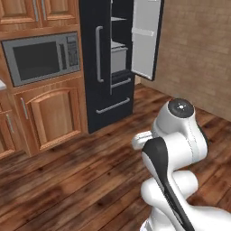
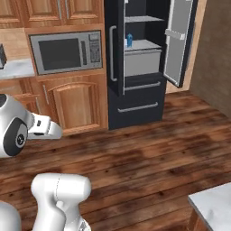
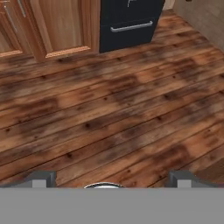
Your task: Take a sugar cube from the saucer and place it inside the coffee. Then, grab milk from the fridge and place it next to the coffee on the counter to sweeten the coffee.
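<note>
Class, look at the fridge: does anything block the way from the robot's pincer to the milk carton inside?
Nothing visible does. The fridge door stands open, the milk carton sits exposed on a shelf, and bare wooden floor lies between. The open pincer points at that floor.

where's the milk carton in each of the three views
Left base view: I can't make out the milk; the fridge compartment is seen edge-on past the open door.
Right base view: milk stands upper centre, on a shelf inside the open fridge.
Hand view: no milk in this picture, just floor and the fridge's lower drawer.
Shared landmark: the black fridge.
</note>
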Tool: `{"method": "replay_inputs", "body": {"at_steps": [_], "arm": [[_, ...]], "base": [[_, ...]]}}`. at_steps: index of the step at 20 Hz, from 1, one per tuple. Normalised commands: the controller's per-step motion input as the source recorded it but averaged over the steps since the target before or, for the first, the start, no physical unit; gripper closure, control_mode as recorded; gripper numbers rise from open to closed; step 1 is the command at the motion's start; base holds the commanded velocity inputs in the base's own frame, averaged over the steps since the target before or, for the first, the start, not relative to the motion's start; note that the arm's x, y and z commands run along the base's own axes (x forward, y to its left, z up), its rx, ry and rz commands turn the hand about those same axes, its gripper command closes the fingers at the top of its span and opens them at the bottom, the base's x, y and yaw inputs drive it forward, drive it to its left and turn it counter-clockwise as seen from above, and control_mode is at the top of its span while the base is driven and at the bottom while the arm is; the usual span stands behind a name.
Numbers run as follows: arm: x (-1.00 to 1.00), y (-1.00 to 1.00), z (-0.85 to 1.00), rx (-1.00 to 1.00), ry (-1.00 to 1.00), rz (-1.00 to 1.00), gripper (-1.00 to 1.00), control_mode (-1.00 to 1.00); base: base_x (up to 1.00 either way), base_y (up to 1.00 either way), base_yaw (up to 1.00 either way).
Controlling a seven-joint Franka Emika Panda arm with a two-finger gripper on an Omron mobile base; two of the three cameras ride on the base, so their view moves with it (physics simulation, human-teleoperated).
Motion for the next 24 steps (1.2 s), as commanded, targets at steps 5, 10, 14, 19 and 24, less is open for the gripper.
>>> {"method": "replay_inputs", "body": {"at_steps": [5,10,14,19,24], "arm": [[0.00,0.00,0.00,0.00,0.00,0.00,-1.00,1.00],[0.00,0.00,0.00,0.00,0.00,0.00,-1.00,1.00],[0.00,0.00,0.00,0.00,0.00,0.00,-1.00,1.00],[0.00,0.00,0.00,0.00,0.00,0.00,-1.00,1.00],[0.00,0.00,0.00,0.00,0.00,0.00,-1.00,1.00]], "base": [[1.00,-0.15,-0.03],[1.00,-0.49,0.00],[1.00,-0.89,0.01],[1.00,-0.82,0.07],[1.00,-0.44,0.16]]}}
